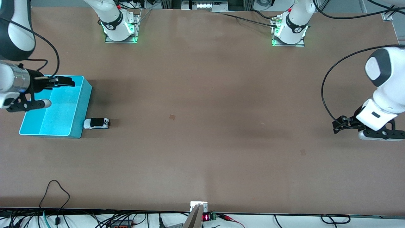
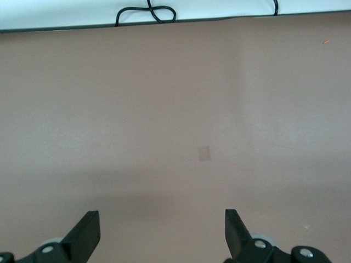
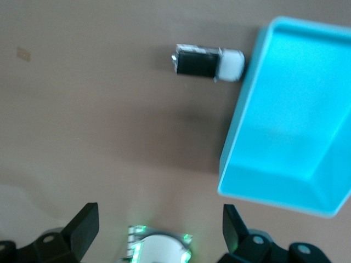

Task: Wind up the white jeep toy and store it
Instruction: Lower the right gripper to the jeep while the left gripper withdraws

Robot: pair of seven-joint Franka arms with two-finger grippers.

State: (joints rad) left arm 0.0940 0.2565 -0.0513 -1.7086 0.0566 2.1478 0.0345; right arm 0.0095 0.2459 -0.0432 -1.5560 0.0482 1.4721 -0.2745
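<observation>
The white jeep toy [image 1: 96, 123], with its black roof panel, stands on the table beside the cyan bin [image 1: 79, 107], close against the bin's wall near the corner nearer the front camera. The right wrist view also shows the jeep [image 3: 208, 62] and the bin [image 3: 290, 126], which holds nothing. My right gripper [image 1: 65, 81] is open and empty, up over the bin's farther rim; its fingers [image 3: 82, 224] stand wide apart. My left gripper [image 1: 336, 125] is open and empty, high over bare table at the left arm's end, and waits there [image 2: 162, 230].
Small tape patches lie on the brown table [image 1: 172, 117] [image 1: 302, 152]; one shows in the left wrist view [image 2: 204, 153]. Cables run along the table's edge nearest the front camera [image 1: 57, 190]. The right arm's base [image 3: 159, 249] shows between my right gripper's fingers.
</observation>
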